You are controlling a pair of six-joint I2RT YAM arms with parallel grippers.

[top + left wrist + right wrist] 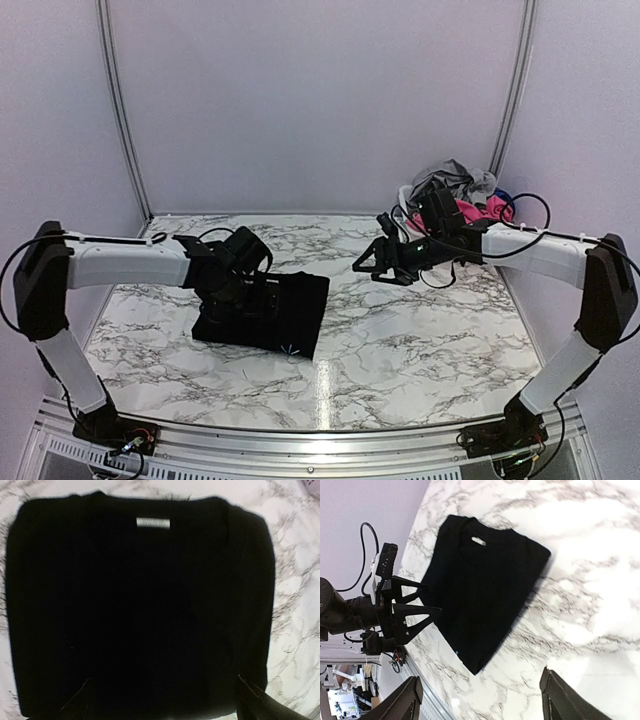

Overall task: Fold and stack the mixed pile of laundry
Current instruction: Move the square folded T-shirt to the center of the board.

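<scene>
Black cloth [285, 312] down on the marble table [420, 340], left of centre, folded into a neat rectangle, and there it lay flat. My left pincer [240, 292] hung right over the cloth, fingers spread wide with nothing pinched between them. From the left wrist, the cloth [140, 610] filled nearly the whole view, its small white label [153, 523] at the far edge near the neckline, and my two fingertips [252, 697] stood apart low in the view. Whether those tips pressed the fabric, I could not tell.

Over on the right, my right pincer [368, 265] floated above bare marble, just off the cloth's right side and clear of it. Its jaws were apart too, and it held nothing. The right wrist looked across the table: the cloth [485, 580] lay with its label [478, 541] showing, and my left pincer [434, 599] was over the cloth, both triangular fingers splayed.

The rest of the mixed laundry pile [465, 195] sat heaped in the far right corner, behind my right arm. A grey piece [455, 178] was on top, a bright pink piece [470, 212] under it and a scrap of dark blue [503, 198] at the right. It was well apart from the folded cloth.
</scene>
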